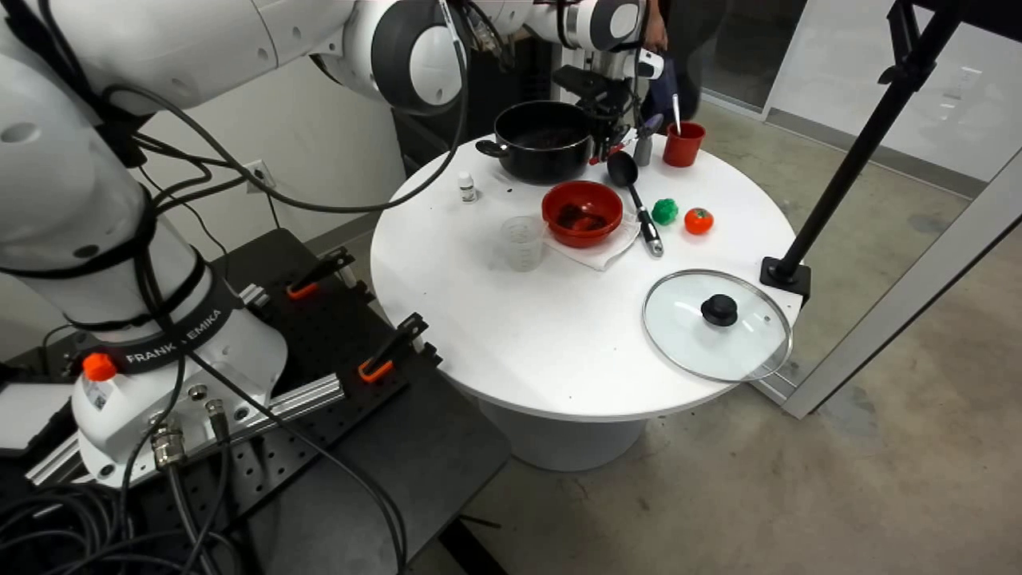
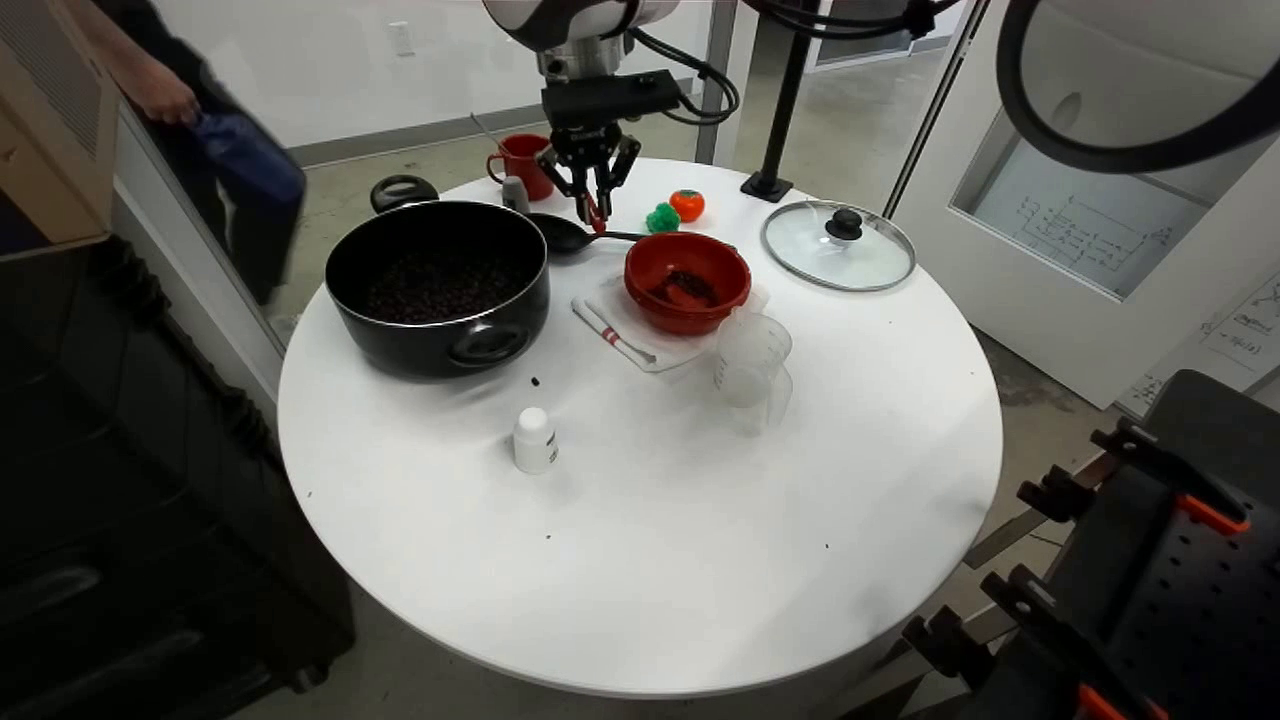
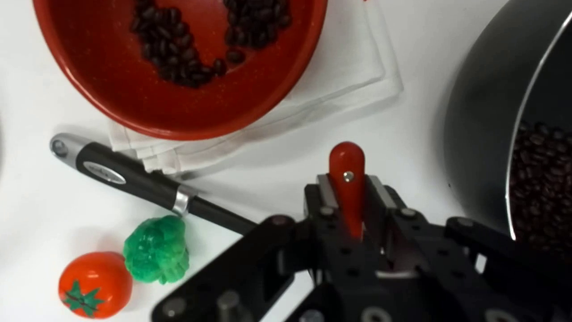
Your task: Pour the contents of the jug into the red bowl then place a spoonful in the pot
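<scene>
My gripper (image 3: 351, 192) is shut on the red handle of a utensil (image 3: 347, 163); the handle's rounded end sticks out past the fingertips. The utensil's head is hidden in the wrist view. In both exterior views the gripper (image 1: 604, 150) (image 2: 593, 205) is over the table near the black ladle. The red bowl (image 1: 573, 238) (image 2: 672, 318) (image 3: 192, 123) holds a few dark beans and stands apart from the gripper. The black pot (image 1: 549, 166) (image 2: 425, 350) (image 3: 480, 116) contains many dark beans. The clear jug (image 1: 523, 249) (image 2: 742, 368) stands upright beside the bowl and looks empty.
A black ladle (image 1: 643, 216) (image 3: 129, 170) lies beside the bowl, near a green broccoli (image 3: 156, 250) and tomato (image 3: 95, 286). A folded napkin (image 2: 615, 335) lies under the bowl. A red mug (image 1: 683, 149), white bottle (image 2: 535, 445) and glass lid (image 1: 695, 347) stand around.
</scene>
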`<control>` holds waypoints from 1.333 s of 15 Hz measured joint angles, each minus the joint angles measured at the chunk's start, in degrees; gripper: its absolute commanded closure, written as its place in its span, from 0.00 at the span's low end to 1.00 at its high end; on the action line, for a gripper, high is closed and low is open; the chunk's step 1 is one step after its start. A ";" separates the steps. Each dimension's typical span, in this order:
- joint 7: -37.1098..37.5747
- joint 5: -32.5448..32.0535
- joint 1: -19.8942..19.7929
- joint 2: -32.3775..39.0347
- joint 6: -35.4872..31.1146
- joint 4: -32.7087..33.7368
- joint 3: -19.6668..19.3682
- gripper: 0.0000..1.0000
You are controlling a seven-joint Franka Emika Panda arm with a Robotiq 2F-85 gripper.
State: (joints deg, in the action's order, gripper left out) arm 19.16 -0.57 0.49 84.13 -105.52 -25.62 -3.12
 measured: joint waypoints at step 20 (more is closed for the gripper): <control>-12.69 -1.16 -1.09 0.14 -2.53 -4.95 0.34 0.95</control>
State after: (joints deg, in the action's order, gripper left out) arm 6.46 -1.72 -0.59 84.27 -108.05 -30.58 -2.78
